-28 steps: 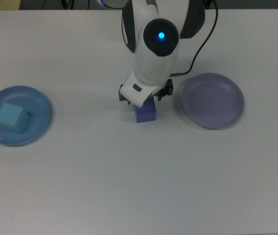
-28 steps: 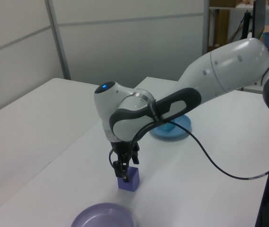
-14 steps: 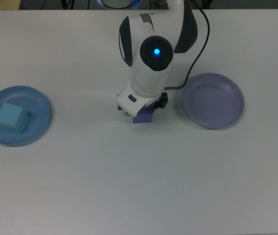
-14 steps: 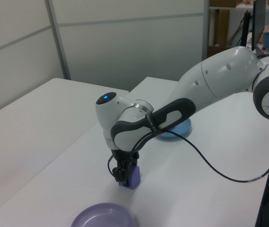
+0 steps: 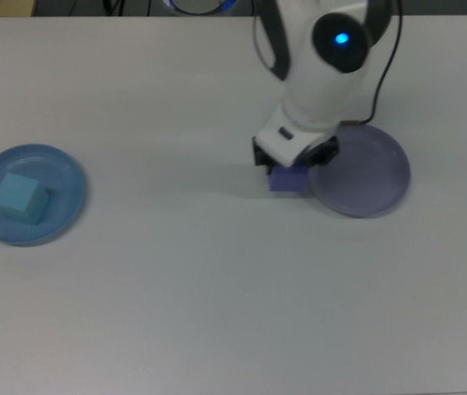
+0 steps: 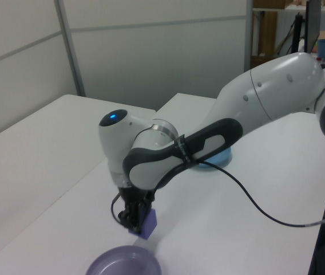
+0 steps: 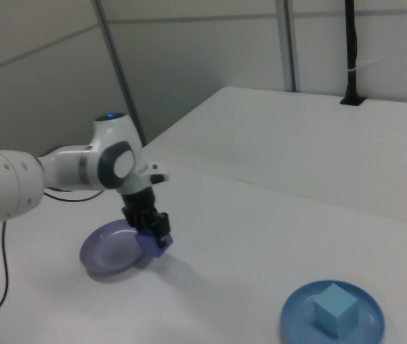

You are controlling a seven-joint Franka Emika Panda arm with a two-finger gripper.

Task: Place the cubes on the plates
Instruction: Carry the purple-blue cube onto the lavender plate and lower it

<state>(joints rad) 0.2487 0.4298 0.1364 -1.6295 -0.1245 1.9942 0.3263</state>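
The small matte violet-blue cube [image 5: 287, 178] sits clamped between the fingers of my two-finger gripper [image 6: 133, 219], lifted just clear of the white tabletop [image 5: 217, 288] and just beside the top view's left rim of the round, shallow, pale lavender plate [image 5: 363, 173]. I judge it light and rigid, with flat matte faces that should not slip; opposite side faces are the sensible place to hold, as the fingers hold it now. The cube looks slightly tilted in the right view (so I would expect it to settle a little when released). Further off, the light turquoise cube [image 5: 18, 198] rests on the medium blue round plate [image 5: 62, 177], well apart. The table is plain, smooth and level. Beyond it stand pale wall panels [image 6: 151, 51] and a black pole [image 7: 352, 50].
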